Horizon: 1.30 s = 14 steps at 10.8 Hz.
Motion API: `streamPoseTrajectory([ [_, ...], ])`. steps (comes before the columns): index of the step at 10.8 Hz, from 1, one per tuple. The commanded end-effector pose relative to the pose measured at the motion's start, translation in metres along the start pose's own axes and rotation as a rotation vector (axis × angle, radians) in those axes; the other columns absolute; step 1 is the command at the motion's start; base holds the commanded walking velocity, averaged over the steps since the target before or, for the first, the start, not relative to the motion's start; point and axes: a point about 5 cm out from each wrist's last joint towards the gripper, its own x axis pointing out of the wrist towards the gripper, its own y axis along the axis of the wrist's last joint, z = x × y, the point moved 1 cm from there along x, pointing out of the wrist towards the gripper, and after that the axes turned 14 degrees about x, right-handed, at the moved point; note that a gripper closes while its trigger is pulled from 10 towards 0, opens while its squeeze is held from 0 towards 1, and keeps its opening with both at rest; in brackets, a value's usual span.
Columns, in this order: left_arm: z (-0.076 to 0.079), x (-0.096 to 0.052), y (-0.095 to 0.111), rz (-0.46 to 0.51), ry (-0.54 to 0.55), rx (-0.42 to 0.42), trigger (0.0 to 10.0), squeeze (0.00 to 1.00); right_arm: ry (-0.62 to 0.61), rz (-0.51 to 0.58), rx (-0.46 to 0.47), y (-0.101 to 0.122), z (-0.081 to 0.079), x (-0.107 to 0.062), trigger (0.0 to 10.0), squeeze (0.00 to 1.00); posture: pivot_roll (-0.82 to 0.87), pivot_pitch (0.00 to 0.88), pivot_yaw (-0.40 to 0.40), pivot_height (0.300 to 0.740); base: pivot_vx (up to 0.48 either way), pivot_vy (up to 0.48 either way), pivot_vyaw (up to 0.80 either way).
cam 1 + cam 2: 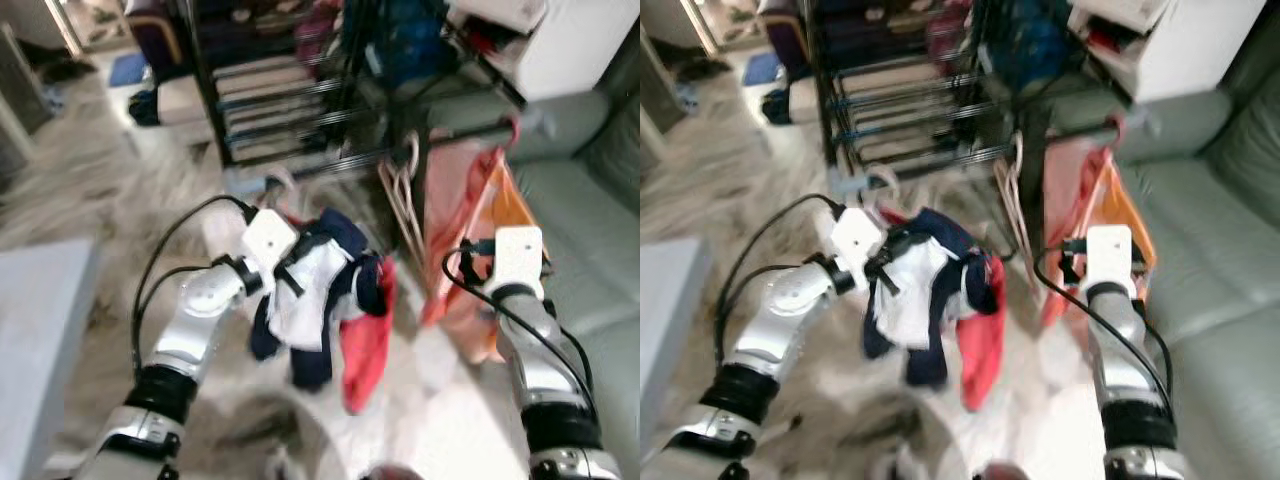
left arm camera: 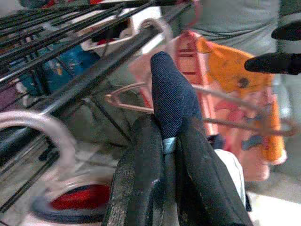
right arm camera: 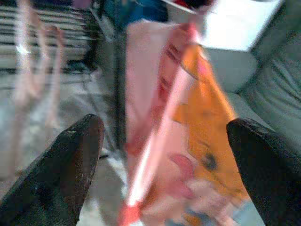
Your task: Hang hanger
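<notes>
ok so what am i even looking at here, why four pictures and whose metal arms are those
They belong to a humanoid home robot. The top two pictures come from its head, looking down; the other two from cameras on its wrists. Its left gripper is shut on a bundle of clothes, navy, white and red, apparently on a hanger. Its right gripper is open, facing an orange and pink garment hanging off a black drying rack. A grey-green sofa is on the robot's right.
</notes>
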Motion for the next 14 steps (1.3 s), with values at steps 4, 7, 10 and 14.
streamPoseTrajectory([
  [4,-0.006,-0.001,0.004,0.013,0.028,0.014,10.0,0.0,0.159,-0.038,-0.01,-0.001,-0.015,0.003,10.0,0.0,-0.1,0.05,0.045,0.74,0.0,0.0,0.0],
  [7,-0.008,-0.002,0.004,0.006,0.034,0.009,10.0,0.0,0.329,-0.157,-0.03,-0.011,-0.029,0.009,10.0,0.0,-0.1,0.052,0.045,0.74,0.0,0.0,0.0],
  [10,-0.005,-0.004,0.002,-0.008,0.027,0.009,10.0,0.0,0.319,-0.237,-0.106,-0.008,-0.017,0.033,10.0,0.0,-0.08,0.056,0.039,0.74,0.0,0.0,0.0],
  [14,-0.003,-0.008,-0.001,-0.03,0.025,0.002,10.0,0.0,0.35,-0.295,-0.211,0.002,-0.008,0.05,0.0,0.0,-0.05,0.064,0.042,0.74,0.0,0.0,0.0],
])
